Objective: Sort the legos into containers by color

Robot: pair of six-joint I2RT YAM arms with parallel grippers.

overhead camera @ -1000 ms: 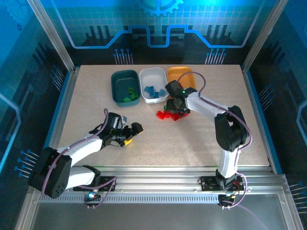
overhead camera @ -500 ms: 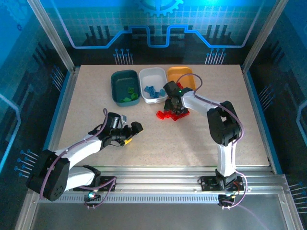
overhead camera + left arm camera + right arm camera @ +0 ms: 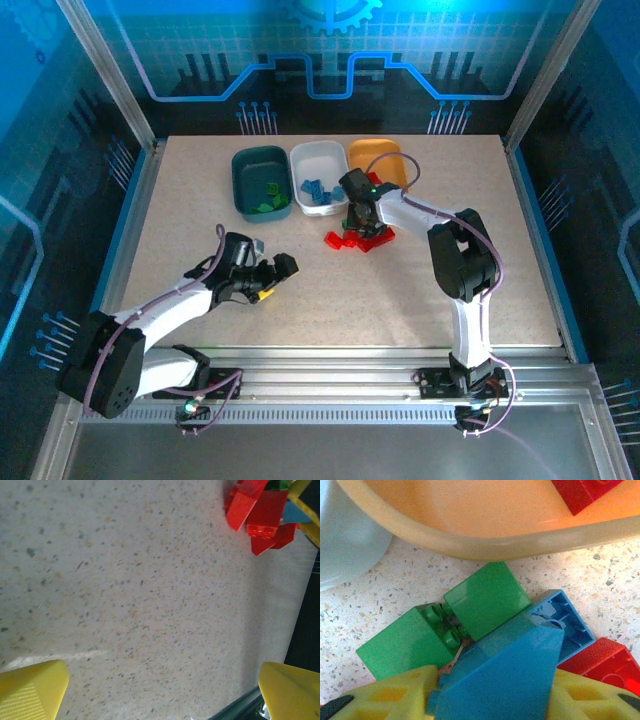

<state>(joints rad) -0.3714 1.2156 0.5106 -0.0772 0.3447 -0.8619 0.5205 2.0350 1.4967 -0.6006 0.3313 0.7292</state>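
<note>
At the lower left of the top view, the left gripper [image 3: 276,280] hangs wide open over bare table [image 3: 400,300], well apart from the pile of legos [image 3: 345,240]. Higher up, the teal tray [image 3: 240,170] holds green bricks and the white tray [image 3: 318,150] blue ones. At centre the right gripper [image 3: 362,222] sits in the pile, pinching a blue brick [image 3: 500,670] whose long axis runs lower left to upper right in the wrist view. The brick's likely home, the white tray, lies just up and left of that claw — a short carry — with the orange tray [image 3: 375,152] up and right.
</note>
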